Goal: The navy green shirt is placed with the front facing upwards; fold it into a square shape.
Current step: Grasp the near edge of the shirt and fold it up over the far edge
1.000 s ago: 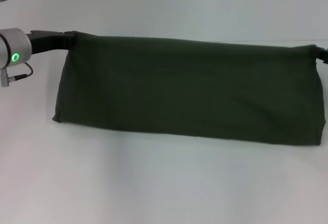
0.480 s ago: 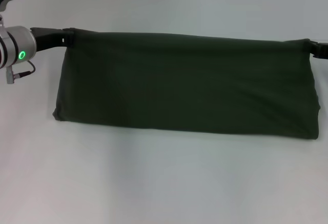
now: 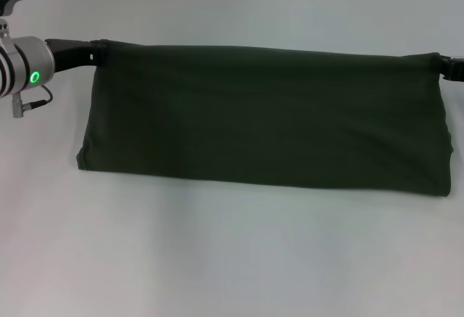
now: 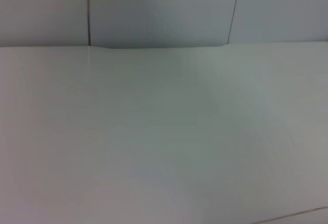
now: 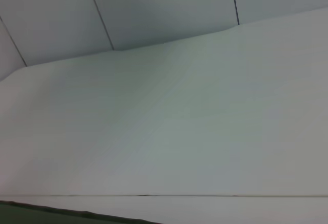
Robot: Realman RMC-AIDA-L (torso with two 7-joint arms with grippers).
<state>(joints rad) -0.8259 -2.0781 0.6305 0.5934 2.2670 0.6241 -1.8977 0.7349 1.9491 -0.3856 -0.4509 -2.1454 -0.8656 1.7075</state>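
The navy green shirt [image 3: 264, 117] hangs as a wide, plain dark olive sheet stretched between my two grippers, with its lower fold resting on the white table [image 3: 232, 259]. No lettering shows on the side facing me. My left gripper [image 3: 98, 51] is shut on the shirt's upper left corner. My right gripper [image 3: 440, 65] is shut on the upper right corner at the edge of the head view. A thin strip of the shirt shows in the right wrist view [image 5: 51, 217]. The left wrist view shows only the table and the wall behind it.
The white table spreads all around the shirt. Its far edge meets a panelled grey wall [image 4: 159, 8], which also shows in the right wrist view [image 5: 164, 8].
Both grippers have carried the shirt's top edge slightly farther from me. The left arm has shifted a little to the right, and the shirt's lower right corner has drawn back.
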